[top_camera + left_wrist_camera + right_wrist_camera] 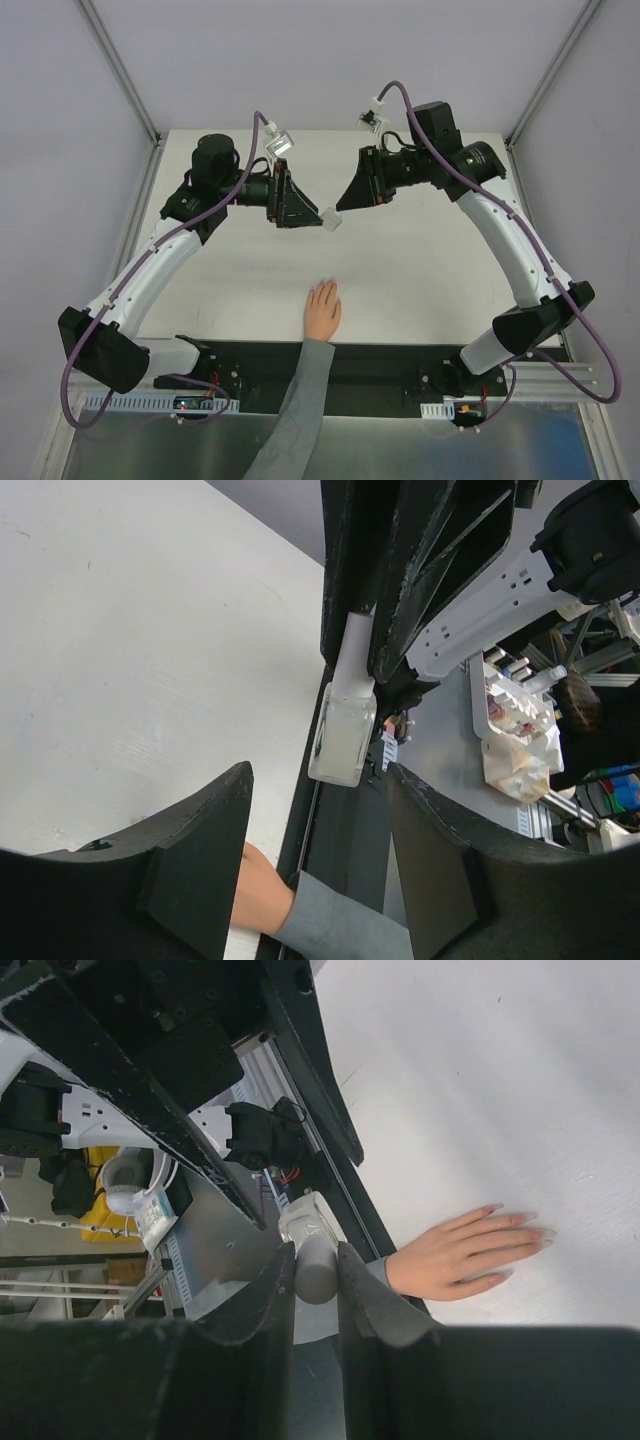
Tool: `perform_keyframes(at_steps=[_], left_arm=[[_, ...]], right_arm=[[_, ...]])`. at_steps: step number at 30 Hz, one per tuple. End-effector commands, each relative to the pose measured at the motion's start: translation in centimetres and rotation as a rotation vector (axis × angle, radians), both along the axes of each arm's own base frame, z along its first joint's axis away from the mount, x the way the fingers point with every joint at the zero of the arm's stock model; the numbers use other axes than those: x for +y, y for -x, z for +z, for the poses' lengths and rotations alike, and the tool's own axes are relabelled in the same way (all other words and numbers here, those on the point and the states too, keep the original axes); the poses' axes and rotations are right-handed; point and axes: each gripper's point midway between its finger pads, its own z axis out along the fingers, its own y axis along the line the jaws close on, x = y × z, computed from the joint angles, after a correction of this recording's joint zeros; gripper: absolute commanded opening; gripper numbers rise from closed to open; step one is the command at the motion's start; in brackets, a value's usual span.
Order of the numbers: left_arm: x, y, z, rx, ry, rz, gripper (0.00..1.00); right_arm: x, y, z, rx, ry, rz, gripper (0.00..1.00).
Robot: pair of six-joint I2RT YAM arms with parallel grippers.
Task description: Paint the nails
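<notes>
A pale hand (322, 308) in a grey sleeve (305, 400) lies flat at the table's near edge, fingers together and pointing away. Its pinkish nails (520, 1218) show in the right wrist view; the left wrist view shows only the wrist (262, 888). My right gripper (345, 204) is shut on the grey cap (317, 1265) of a small white bottle (331, 219) and holds it in the air above mid-table. My left gripper (318, 212) is open, its tips just short of the bottle (343, 735), jaws wide apart on either side.
A black strip (400, 360) runs along the table's near edge by the arm bases. Aluminium frame posts (120, 70) stand at the back corners. Beyond the table edge is a white tray (515, 720) with small items.
</notes>
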Motion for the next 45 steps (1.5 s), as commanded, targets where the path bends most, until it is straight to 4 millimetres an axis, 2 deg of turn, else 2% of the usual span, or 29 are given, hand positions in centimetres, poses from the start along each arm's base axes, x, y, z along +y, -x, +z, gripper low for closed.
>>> perform_keyframes(at_steps=[1, 3, 11, 17, 25, 30, 32, 35, 37, 38, 39, 42, 45], left_arm=[[-0.8, 1.0, 1.3, -0.062, 0.039, -0.081, 0.55], [-1.2, 1.0, 1.1, -0.050, 0.037, -0.096, 0.54], [-2.1, 1.2, 1.4, -0.036, 0.041, -0.135, 0.41], [-2.4, 1.4, 1.6, -0.028, 0.043, -0.150, 0.37], [-2.9, 2.1, 1.9, 0.002, 0.051, -0.202, 0.19], [-2.9, 2.2, 1.8, 0.010, 0.051, -0.206, 0.11], [-2.9, 2.0, 1.8, 0.008, 0.049, -0.195, 0.00], [-3.0, 0.6, 1.8, -0.030, 0.033, -0.096, 0.00], [-2.6, 0.0, 2.0, -0.089, 0.024, -0.025, 0.00], [-2.5, -1.3, 1.5, -0.106, -0.001, 0.062, 0.00], [-2.3, -1.8, 1.4, -0.141, -0.011, 0.096, 0.00], [-1.4, -3.0, 1.3, -0.212, -0.039, 0.203, 0.00], [-0.8, -3.7, 1.5, -0.255, -0.054, 0.269, 0.00]], right_arm=[[0.4, 0.4, 2.0, 0.002, -0.057, 0.034, 0.01], [0.7, 0.4, 2.3, -0.003, -0.069, 0.043, 0.01], [0.7, 0.2, 2.5, -0.021, -0.071, 0.035, 0.01], [1.0, 0.4, 2.5, -0.023, -0.073, 0.045, 0.01], [1.2, 0.6, 2.7, -0.038, -0.075, 0.048, 0.01], [1.1, 0.5, 2.7, -0.053, -0.073, 0.039, 0.01], [1.1, 0.6, 2.8, -0.055, -0.071, 0.037, 0.01], [0.7, -0.3, 2.3, -0.046, -0.027, -0.042, 0.01], [0.4, -0.7, 2.1, -0.026, 0.007, -0.096, 0.14], [0.1, -1.2, 1.8, -0.014, 0.031, -0.146, 0.24], [-0.1, -1.3, 1.5, 0.001, 0.054, -0.169, 0.36], [-1.0, -2.3, 1.3, 0.023, 0.108, -0.276, 0.58], [-1.0, -2.9, 1.9, 0.053, 0.110, -0.343, 0.64]])
